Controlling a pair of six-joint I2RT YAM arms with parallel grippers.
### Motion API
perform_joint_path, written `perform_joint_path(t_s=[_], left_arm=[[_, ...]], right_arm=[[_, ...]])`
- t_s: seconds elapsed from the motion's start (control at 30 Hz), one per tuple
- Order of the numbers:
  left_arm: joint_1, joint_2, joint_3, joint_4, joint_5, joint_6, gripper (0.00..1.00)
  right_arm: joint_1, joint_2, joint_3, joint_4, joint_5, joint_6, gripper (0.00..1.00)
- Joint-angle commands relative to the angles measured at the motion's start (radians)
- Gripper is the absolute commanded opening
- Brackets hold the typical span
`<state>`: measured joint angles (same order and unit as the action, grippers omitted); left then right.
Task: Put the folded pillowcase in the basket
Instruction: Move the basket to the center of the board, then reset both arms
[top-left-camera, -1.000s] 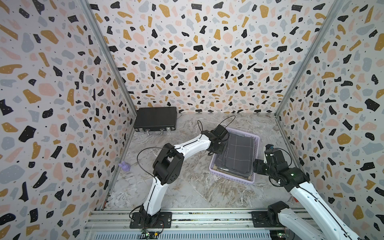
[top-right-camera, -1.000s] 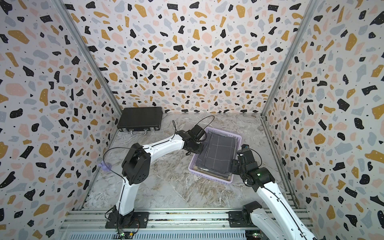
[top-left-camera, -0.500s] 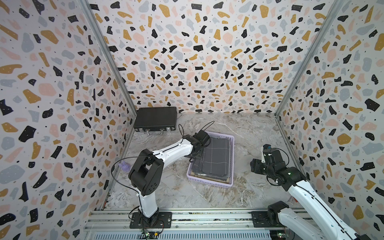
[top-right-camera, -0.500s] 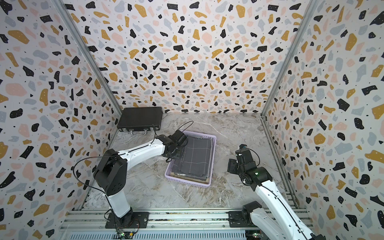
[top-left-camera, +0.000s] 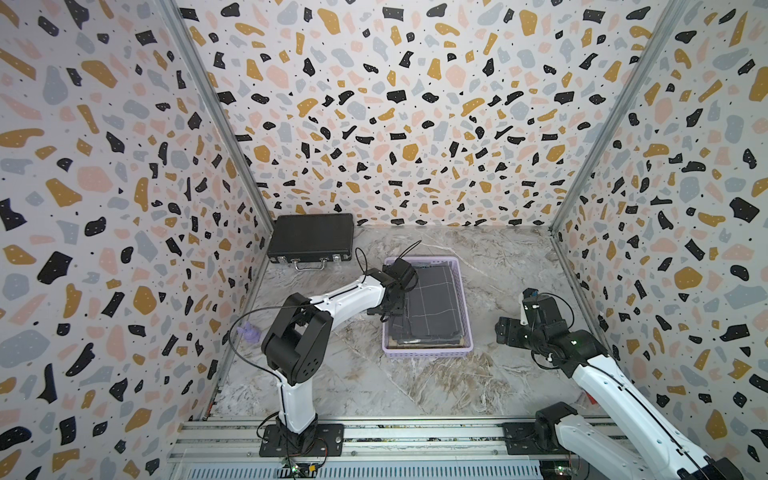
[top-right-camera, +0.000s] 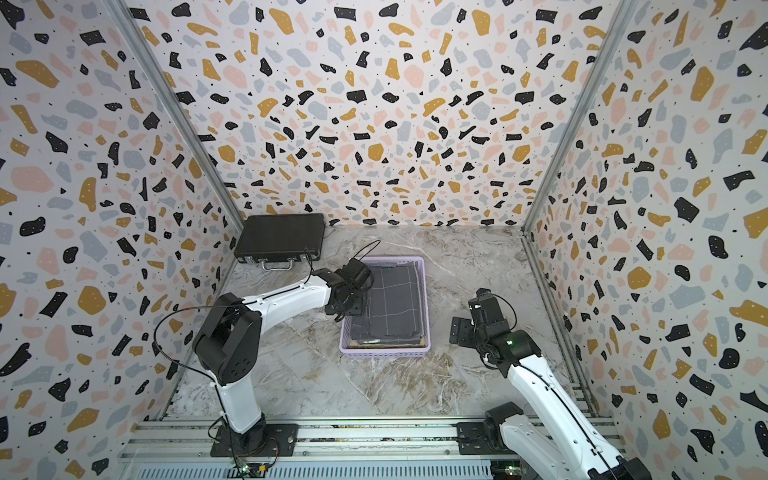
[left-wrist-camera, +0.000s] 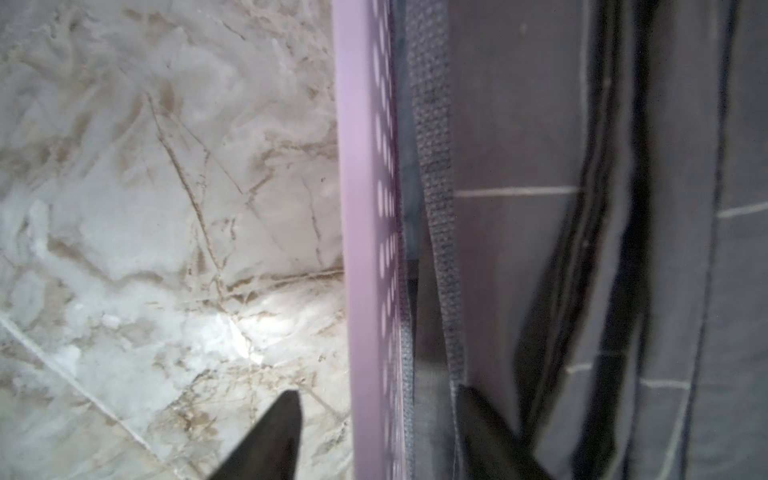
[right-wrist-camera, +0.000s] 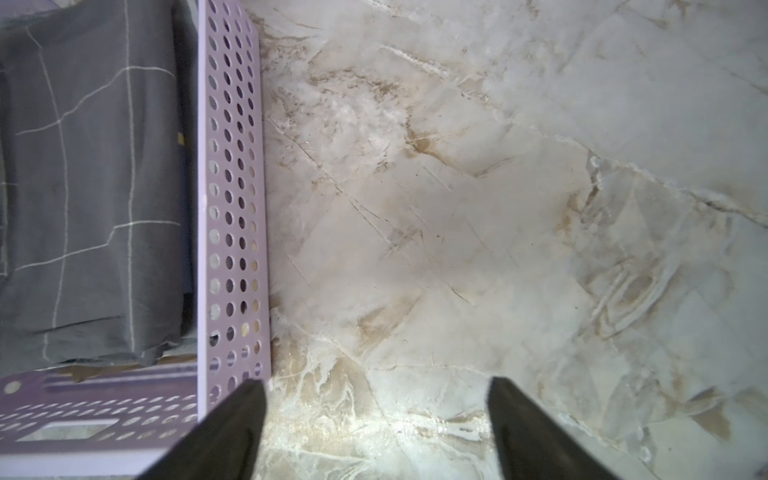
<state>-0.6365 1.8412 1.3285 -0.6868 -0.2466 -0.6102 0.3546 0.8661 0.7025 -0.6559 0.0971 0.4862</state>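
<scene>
The lavender basket (top-left-camera: 428, 353) (top-right-camera: 384, 352) stands mid-table with the folded pillowcase (top-left-camera: 432, 307) (top-right-camera: 392, 305), dark grey with thin white grid lines, lying flat inside. My left gripper (top-left-camera: 390, 309) (top-right-camera: 347, 309) is open astride the basket's left wall. In the left wrist view the gripper (left-wrist-camera: 377, 390) has one finger over bare table and the other over the cloth (left-wrist-camera: 519, 124), with the wall (left-wrist-camera: 357, 208) between them. My right gripper (top-left-camera: 505, 330) (top-right-camera: 457, 330) (right-wrist-camera: 374, 381) is open over bare table, right of the basket (right-wrist-camera: 232, 187) and apart from it.
A shut black briefcase (top-left-camera: 311, 237) (top-right-camera: 280, 237) lies in the back left corner. A small purple object (top-left-camera: 248, 332) sits by the left wall. Patterned walls enclose the marble table (top-left-camera: 415, 386) on three sides, and the arm bases stand on a rail at the front.
The basket with the pillowcase slid left from beside the right gripper and turned square. The left gripper has opened at its wall. The right gripper opened wider and now stands apart.
</scene>
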Motion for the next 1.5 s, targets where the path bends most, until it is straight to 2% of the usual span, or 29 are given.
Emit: perform_joint_path(t_s=[0.0,0.07,0.17,0.23,0.27,0.33,0.37,0.4,0.43,0.5,0.6,0.63,0.7,0.8,0.83,0.87,0.93,0.97,1.03,1.07,1.1,1.13,1.17,1.2,1.27,1.33,1.37,1.4,1.47], left_arm=[[-0.002,-0.126,-0.048,-0.031,-0.036,-0.001,1.0],[-0.003,-0.217,-0.079,-0.064,-0.072,0.006,1.0],[-0.005,-0.369,-0.12,-0.114,-0.184,0.02,1.0],[-0.003,-0.462,-0.127,-0.147,-0.314,0.058,1.0],[-0.004,-0.504,-0.132,-0.148,-0.358,0.101,1.0],[0.008,-0.604,-0.182,-0.041,-0.431,0.332,1.0],[0.033,-0.645,-0.22,0.038,-0.411,0.496,1.0],[0.074,-0.69,-0.275,0.128,-0.273,0.742,1.0],[0.119,-0.725,-0.323,0.165,-0.173,0.877,1.0],[0.239,-0.772,-0.418,0.263,-0.14,0.837,1.0],[0.499,-0.825,-0.638,0.588,0.151,0.651,1.0],[0.526,-0.815,-0.709,0.712,0.17,0.615,1.0],[0.528,-0.746,-0.808,0.912,0.095,0.587,1.0],[0.528,-0.545,-0.892,1.183,-0.024,0.603,1.0],[0.53,-0.507,-0.882,1.213,-0.062,0.583,1.0],[0.531,-0.499,-0.865,1.189,-0.041,0.571,1.0],[0.529,-0.434,-0.884,1.289,-0.043,0.579,1.0],[0.529,-0.447,-0.891,1.284,-0.017,0.588,1.0],[0.529,-0.462,-0.932,1.346,-0.027,0.578,1.0],[0.529,-0.468,-0.972,1.399,-0.037,0.572,1.0],[0.527,-0.451,-1.039,1.554,-0.074,0.563,1.0],[0.526,-0.416,-1.107,1.718,-0.091,0.565,1.0],[0.528,-0.407,-1.127,1.765,-0.103,0.559,1.0],[0.529,-0.428,-1.096,1.665,-0.096,0.551,1.0],[0.525,-0.447,-1.015,1.484,-0.07,0.565,1.0],[0.514,-0.425,-1.032,1.553,-0.079,0.58,1.0],[0.514,-0.431,-1.028,1.535,-0.073,0.582,1.0],[0.511,-0.438,-1.025,1.519,-0.073,0.582,1.0],[0.509,-0.438,-1.025,1.521,-0.076,0.583,1.0]], right_arm=[[-0.002,-0.001,0.059,-0.015,0.03,-0.03,1.0],[-0.002,0.0,0.075,-0.007,0.061,-0.033,1.0],[-0.002,0.008,0.127,-0.012,0.196,0.032,1.0],[-0.002,0.022,0.176,0.017,0.296,0.05,1.0],[-0.002,0.027,0.187,0.059,0.321,0.014,1.0],[-0.002,0.042,0.174,0.228,0.259,-0.156,1.0],[-0.002,0.043,0.152,0.305,0.223,-0.225,1.0],[-0.002,0.04,0.13,0.38,0.192,-0.311,1.0],[-0.002,0.036,0.097,0.443,0.159,-0.4,1.0],[-0.002,0.034,0.019,0.557,0.12,-0.577,1.0],[-0.003,0.036,-0.128,0.782,0.112,-0.69,1.0],[-0.002,0.036,-0.179,0.849,0.115,-0.725,1.0],[-0.003,0.034,-0.272,0.965,0.145,-0.756,1.0],[-0.004,0.08,-0.378,1.136,0.234,-0.74,1.0],[-0.003,0.119,-0.416,1.222,0.253,-0.736,1.0],[-0.002,0.155,-0.448,1.299,0.268,-0.759,1.0],[-0.007,0.258,-0.51,1.457,0.348,-0.799,1.0],[-0.018,0.319,-0.527,1.542,0.365,-0.784,1.0],[-0.043,0.465,-0.531,1.724,0.331,-0.8,1.0],[-0.04,0.491,-0.507,1.732,0.349,-0.799,1.0],[-0.041,0.481,-0.453,1.591,0.353,-0.765,1.0],[-0.069,0.469,-0.412,1.479,0.282,-0.744,1.0],[-0.103,0.487,-0.367,1.417,0.196,-0.71,1.0],[-0.13,0.531,-0.366,1.464,0.132,-0.69,1.0],[-0.146,0.569,-0.373,1.531,0.243,-0.631,1.0],[-0.221,0.589,-0.396,1.573,0.176,-0.563,1.0],[-0.261,0.643,-0.408,1.645,0.136,-0.527,1.0],[-0.268,0.687,-0.411,1.732,0.152,-0.532,1.0],[-0.271,0.624,-0.367,1.533,0.154,-0.5,1.0]])
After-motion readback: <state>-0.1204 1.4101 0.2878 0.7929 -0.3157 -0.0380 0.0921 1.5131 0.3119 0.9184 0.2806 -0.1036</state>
